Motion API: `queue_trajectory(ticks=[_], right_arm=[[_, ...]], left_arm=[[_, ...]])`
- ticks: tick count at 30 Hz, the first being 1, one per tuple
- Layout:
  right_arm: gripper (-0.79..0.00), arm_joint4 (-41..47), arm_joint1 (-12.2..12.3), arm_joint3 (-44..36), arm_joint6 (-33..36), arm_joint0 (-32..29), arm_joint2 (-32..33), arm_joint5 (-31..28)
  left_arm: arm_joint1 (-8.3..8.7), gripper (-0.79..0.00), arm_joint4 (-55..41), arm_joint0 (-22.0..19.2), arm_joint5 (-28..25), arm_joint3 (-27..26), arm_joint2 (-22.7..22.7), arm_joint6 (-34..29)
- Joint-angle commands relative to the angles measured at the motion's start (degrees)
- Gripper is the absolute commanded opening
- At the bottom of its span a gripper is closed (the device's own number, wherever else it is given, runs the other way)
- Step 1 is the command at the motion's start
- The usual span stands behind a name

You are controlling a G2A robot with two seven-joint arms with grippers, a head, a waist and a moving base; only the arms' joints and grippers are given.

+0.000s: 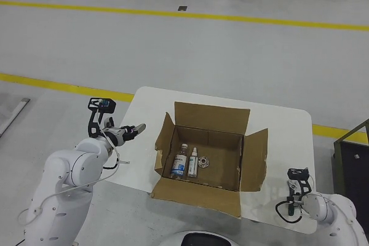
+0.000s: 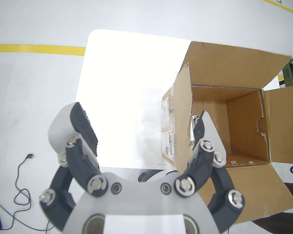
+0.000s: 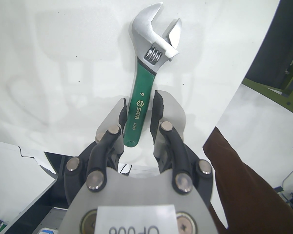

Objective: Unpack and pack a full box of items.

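Quick status from the remote desk. Closest in, the right gripper (image 3: 140, 98) has its fingers (image 3: 158, 108) either side of the green handle of the wrench (image 3: 146, 71). One pad looks right up against the handle, but there's a visible sliver of gap at the other, so I'd call them slightly apart and not pinching yet. The wrench lies flat on the white table (image 1: 277, 123), handle end back between the fingers and its silver head well beyond the fingertips.

The left gripper (image 2: 141, 120) has its fingers (image 2: 84, 127) spread wide with nothing between them but bare tabletop. The cardboard box (image 2: 246, 122) is just past one fingertip, flaps open.

Farther out, down inside the box, there's a bottle (image 1: 179, 162), a slimmer bottle (image 1: 193, 161) next to it, and a small round metal part (image 1: 205, 163) beside that.

My read: we're at the wrench step, with the tool outside and three items inside. I honestly can't say from this whether it's the unpack half or the pack half.

If it's a pick, the next move needs the fingers closed square on the handle before lifting, since the head is heavy and will want to swing. If it's a drop-off, they need to widen and back straight off the handle without dragging it. Meanwhile the left fingers would have to clear that near flap to reach the bottles.
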Motion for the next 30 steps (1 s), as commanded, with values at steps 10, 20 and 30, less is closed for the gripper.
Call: queue_trajectory(ticks=[10, 20, 30], right_arm=[[-0.616, -0.1, 0.3, 1.1, 0.1, 1.3, -1.2, -0.3], [-0.785, 0.5, 0.5, 0.3, -0.6, 1.4, -1.7, 0.9], [-0.785, 10.7, 0.4, -9.5, -9.3, -3.9, 3.7, 1.4]], left_arm=[[0.00, 0.000, 0.0, 0.0, 0.0, 0.0, 0.0, 0.0], [0.00, 0.000, 0.0, 0.0, 0.0, 0.0, 0.0, 0.0], [0.00, 0.000, 0.0, 0.0, 0.0, 0.0, 0.0, 0.0]])
